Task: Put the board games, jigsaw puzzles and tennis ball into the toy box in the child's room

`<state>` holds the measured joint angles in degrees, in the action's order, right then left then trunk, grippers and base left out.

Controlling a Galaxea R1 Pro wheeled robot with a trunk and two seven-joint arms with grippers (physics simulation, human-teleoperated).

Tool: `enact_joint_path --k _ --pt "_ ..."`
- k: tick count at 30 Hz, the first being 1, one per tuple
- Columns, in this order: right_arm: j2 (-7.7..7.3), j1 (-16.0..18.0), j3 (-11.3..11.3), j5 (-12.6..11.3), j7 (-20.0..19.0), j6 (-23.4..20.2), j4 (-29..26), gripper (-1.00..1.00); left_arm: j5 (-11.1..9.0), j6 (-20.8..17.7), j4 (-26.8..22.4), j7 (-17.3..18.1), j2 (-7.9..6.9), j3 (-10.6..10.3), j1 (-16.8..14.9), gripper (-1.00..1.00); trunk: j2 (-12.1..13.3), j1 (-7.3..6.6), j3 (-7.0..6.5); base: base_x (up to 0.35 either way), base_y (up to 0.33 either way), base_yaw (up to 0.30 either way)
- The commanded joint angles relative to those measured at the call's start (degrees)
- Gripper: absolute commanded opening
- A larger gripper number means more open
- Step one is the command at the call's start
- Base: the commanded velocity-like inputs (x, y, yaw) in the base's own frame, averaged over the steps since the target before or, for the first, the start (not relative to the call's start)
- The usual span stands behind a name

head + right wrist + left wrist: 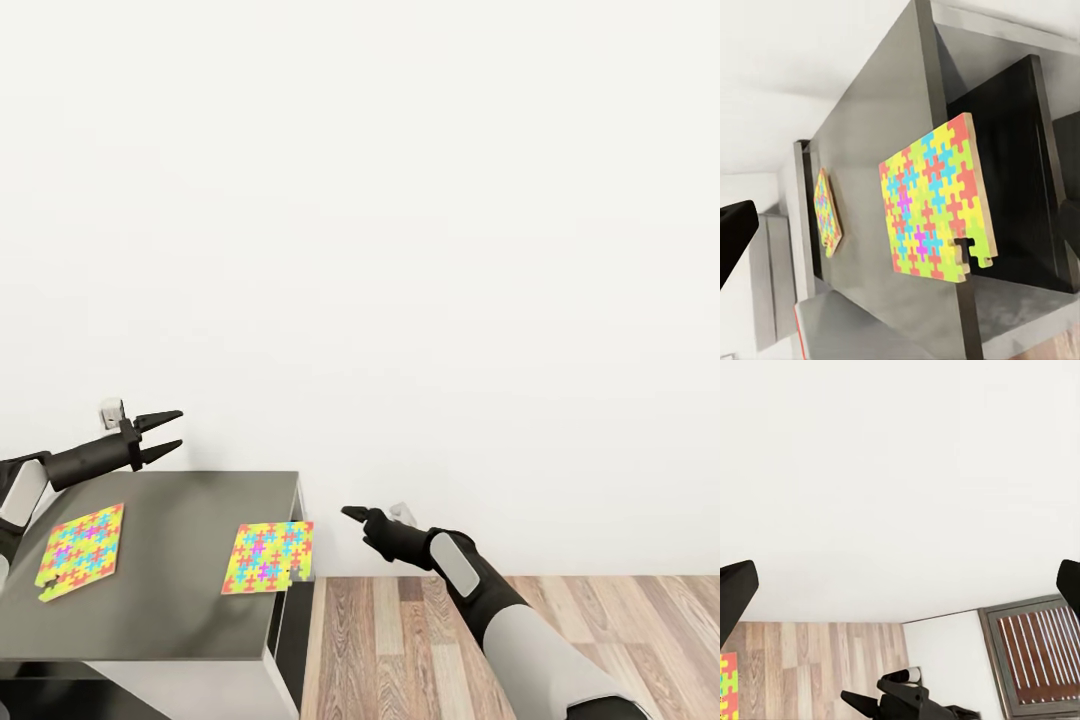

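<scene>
Your left gripper [175,433] hangs at the frame's left edge above the grey table [190,600], fingers spread and empty. One jigsaw puzzle [81,550] lies flat below it, lower left. The second jigsaw puzzle [267,557] sits at the table's right edge, one corner overhanging. Your right gripper [355,514] hovers just right of that puzzle, off the table over the wood floor [560,620]; whether it is spread you cannot tell.

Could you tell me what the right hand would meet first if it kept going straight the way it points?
Probably the near jigsaw puzzle overhanging the table edge; the right hand aims at it, though depth is uncertain.
</scene>
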<state>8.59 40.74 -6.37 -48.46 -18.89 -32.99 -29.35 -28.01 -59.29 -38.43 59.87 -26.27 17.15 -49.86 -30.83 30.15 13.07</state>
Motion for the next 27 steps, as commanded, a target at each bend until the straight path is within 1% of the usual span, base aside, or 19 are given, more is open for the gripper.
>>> enact_joint_path --k 1,9,13,15,16,17,18,19,20,21,22,23,24,26,27 --pt "0.06 0.05 -0.13 0.03 -0.10 -0.10 -0.01 1.00 0.17 -0.22 -0.03 0.25 0.00 0.06 -0.06 1.00 -0.51 0.25 0.28 0.000 0.000 0.000" --pt "0.45 0.04 -0.54 0.41 -0.31 -0.03 0.01 1.00 0.31 -0.40 -0.15 0.21 -0.04 -0.28 -0.06 1.00 -3.72 2.00 1.72 0.000 0.000 0.000" --pt "0.57 0.04 -0.67 0.46 -0.32 -0.05 0.01 1.00 0.36 -0.51 -0.70 0.19 -0.24 -1.75 -0.12 1.00 -5.32 2.88 2.44 0.000 0.000 0.000" --pt "0.60 0.04 -0.71 0.48 -0.25 -0.05 0.01 1.00 0.46 -0.58 -2.12 0.19 -0.27 -2.83 -0.13 1.00 -6.13 3.32 2.79 0.000 0.000 0.000" --pt "0.65 0.04 -0.72 0.51 -0.19 -0.06 0.00 1.00 0.49 -0.63 -3.57 0.21 -0.27 -3.85 -0.14 1.00 -6.53 3.54 2.97 0.000 0.000 0.000" --pt "0.66 0.04 -0.73 0.52 -0.17 -0.06 0.00 1.00 0.48 -0.65 -4.41 0.22 -0.27 -4.45 -0.14 1.00 -6.93 3.76 3.15 0.000 0.000 0.000" --pt "0.69 0.04 -0.75 0.53 -0.14 -0.06 0.00 1.00 0.40 -0.68 -6.22 0.25 -0.27 -5.73 -0.14 1.00 -7.33 3.98 3.33 0.000 0.000 0.000" --pt "0.69 0.04 -0.77 0.54 -0.13 -0.06 0.00 1.00 0.37 -0.69 -7.11 0.26 -0.29 -6.41 -0.14 1.00 -7.73 4.20 3.51 0.000 0.000 0.000" --pt "0.71 0.04 -0.78 0.55 -0.12 -0.06 -0.01 1.00 0.29 -0.71 -8.73 0.29 -0.31 -7.84 -0.14 1.00 -8.13 4.42 3.69 0.000 0.000 0.000" --pt "0.71 0.04 -0.79 0.55 -0.11 -0.06 -0.01 1.00 0.26 -0.71 -9.38 0.31 -0.32 -8.55 -0.14 1.00 -8.53 4.64 3.87 0.000 0.000 0.000" --pt "0.72 0.04 -0.81 0.55 -0.10 -0.06 -0.01 1.00 0.22 -0.71 -10.38 0.55 -0.34 -9.95 -0.14 1.00 -8.93 4.86 4.05 0.000 0.000 0.000" --pt "0.72 0.04 -0.81 0.55 -0.10 -0.06 -0.01 1.00 0.21 -0.71 -10.76 0.82 -0.34 -10.65 -0.14 1.00 -9.33 5.08 4.23 0.000 0.000 0.000" --pt "0.72 0.04 -0.82 0.56 -0.10 -0.06 -0.01 1.00 0.20 -0.71 -11.34 1.82 -0.37 -12.05 -0.14 1.00 -9.74 5.30 4.41 0.000 0.000 0.000" --pt "0.72 0.04 -0.83 0.56 -0.10 -0.06 0.01 1.00 0.23 -0.71 -11.74 3.45 -0.40 -13.47 -0.14 1.00 -10.54 5.74 4.77 0.000 0.000 0.000" --pt "0.73 0.04 -0.83 0.56 -0.09 -0.06 0.00 1.00 0.32 -0.71 -12.05 5.61 -0.46 -14.84 -0.14 1.00 -10.94 5.96 4.95 0.000 0.000 0.000"
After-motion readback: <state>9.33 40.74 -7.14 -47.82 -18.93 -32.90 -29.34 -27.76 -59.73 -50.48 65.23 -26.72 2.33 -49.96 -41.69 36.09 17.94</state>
